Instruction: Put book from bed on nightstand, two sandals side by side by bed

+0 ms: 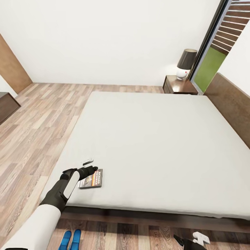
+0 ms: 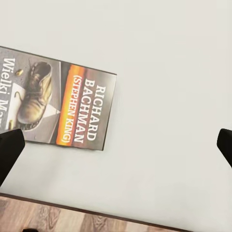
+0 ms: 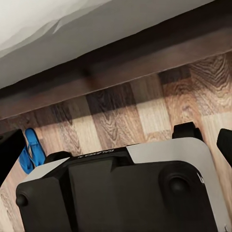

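Thin dark paperback with orange band (image 1: 91, 179) lay flat on pale grey mattress (image 1: 156, 146), lower left of frame, near front edge. Left fingers (image 2: 11, 150) spread wide, hovering offset beside book. Right fingers: state unclear.

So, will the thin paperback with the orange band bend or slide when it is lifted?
The thin paperback with the orange band lies flat on the pale grey-white mattress, so it is probably light and flexible. With no raised edge, it may slide before the left hand, open above it, gets underneath.
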Tool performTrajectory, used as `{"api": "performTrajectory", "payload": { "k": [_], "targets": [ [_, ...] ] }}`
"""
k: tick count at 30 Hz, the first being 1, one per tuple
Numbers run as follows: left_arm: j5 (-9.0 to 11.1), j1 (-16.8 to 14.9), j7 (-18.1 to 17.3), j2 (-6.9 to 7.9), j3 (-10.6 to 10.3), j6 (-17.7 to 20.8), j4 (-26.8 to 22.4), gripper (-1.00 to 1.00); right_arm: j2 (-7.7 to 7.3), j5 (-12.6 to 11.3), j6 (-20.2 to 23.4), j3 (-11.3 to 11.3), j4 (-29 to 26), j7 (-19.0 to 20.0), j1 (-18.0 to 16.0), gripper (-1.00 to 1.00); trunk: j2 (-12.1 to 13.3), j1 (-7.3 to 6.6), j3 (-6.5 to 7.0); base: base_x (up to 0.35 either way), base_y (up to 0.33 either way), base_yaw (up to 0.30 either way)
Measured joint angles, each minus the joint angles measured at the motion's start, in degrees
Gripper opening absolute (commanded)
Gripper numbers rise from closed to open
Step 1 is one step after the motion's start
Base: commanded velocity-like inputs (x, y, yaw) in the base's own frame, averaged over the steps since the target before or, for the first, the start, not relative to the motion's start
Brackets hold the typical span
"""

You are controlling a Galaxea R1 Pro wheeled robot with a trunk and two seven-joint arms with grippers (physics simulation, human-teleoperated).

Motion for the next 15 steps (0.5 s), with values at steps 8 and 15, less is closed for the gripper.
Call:
{"api": "performTrajectory", "payload": {
  "k": [8,15],
  "targets": [
    [0.0,0.0,0.0,0.00,0.0,0.0,0.0,1.00,0.00,0.0,0.0,0.0,0.0,0.0,0.0,1.00,0.0,-0.01,-0.01,0.155,0.000,0.000],
    [0.0,0.0,0.0,0.00,0.0,0.0,0.0,1.00,0.00,0.0,-0.1,0.0,0.0,0.0,0.0,1.00,0.0,0.00,-0.01,0.036,0.000,0.000]
  ]
}}
